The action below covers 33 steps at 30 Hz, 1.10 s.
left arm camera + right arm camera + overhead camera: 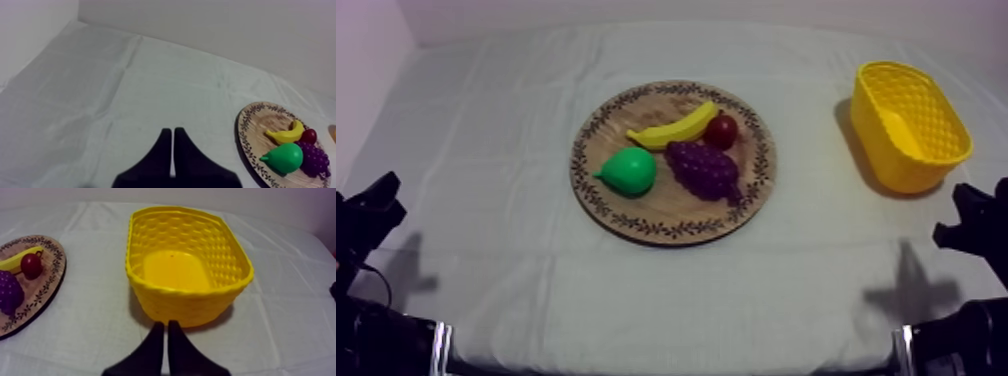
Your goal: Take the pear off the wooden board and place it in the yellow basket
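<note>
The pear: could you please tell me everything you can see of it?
The pear is bright green and smooth, like plastic, its rounded body tapering to a small tip. It lies on its side on the wooden board, on the half nearer the left arm, tip towards the rim. The banana and the grapes lie close beside it; whether they touch it I cannot tell.

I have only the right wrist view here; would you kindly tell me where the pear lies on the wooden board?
Observer: The pear lies on the wooden board, on the side nearer the left gripper, beside the grapes.
Operator: Thank you; which way does its narrow end point?
Observer: Away from the grapes, toward the board's rim.
Operator: Is the left gripper open?
Observer: No, it is shut on nothing, over bare cloth short of the board.
</note>
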Each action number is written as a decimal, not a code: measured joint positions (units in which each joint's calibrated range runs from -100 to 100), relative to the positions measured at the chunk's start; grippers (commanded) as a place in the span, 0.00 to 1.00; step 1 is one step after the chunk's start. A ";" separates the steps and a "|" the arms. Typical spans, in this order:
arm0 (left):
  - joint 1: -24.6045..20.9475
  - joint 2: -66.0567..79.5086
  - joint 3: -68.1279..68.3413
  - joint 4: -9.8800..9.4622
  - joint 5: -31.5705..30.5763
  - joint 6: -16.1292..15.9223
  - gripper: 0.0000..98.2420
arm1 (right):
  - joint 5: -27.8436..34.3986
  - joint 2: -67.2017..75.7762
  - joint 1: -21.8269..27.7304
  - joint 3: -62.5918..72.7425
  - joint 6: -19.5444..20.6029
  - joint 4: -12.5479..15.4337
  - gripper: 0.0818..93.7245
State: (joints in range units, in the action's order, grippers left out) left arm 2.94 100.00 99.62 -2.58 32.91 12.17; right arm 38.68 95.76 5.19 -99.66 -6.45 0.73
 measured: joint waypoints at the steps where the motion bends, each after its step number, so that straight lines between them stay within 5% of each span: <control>1: 0.00 0.00 0.00 0.00 0.00 0.00 0.00 | 0.00 0.00 0.00 0.00 0.00 0.00 0.01; 11: 0.00 0.00 0.00 0.00 0.00 0.00 0.00 | -0.43 0.00 0.07 -0.13 -6.03 0.16 0.01; 33: 0.00 0.00 0.00 0.00 0.00 0.00 0.00 | -0.43 0.00 0.07 -0.13 -6.06 0.16 0.01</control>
State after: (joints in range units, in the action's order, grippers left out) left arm 2.94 100.00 99.62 -2.58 32.91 12.17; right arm 38.25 95.76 5.26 -99.79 -12.52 0.89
